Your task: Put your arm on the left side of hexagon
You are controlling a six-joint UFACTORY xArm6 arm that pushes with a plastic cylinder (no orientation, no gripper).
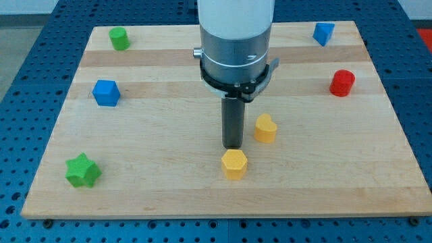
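The yellow hexagon (235, 163) lies on the wooden board (169, 189) near the view's bottom centre. My tip (233, 145) stands just above the hexagon in the view, at its top edge, very close to or touching it. A second yellow block with a rounded top (265, 128) lies just to the right of the rod. The rod hangs from the large white and grey arm at the view's top centre.
A green star (83, 170) lies at the bottom left. A blue cube (106, 92) lies at the left, a green block (119, 38) at the top left, a blue block (323, 32) at the top right, a red cylinder (342, 83) at the right.
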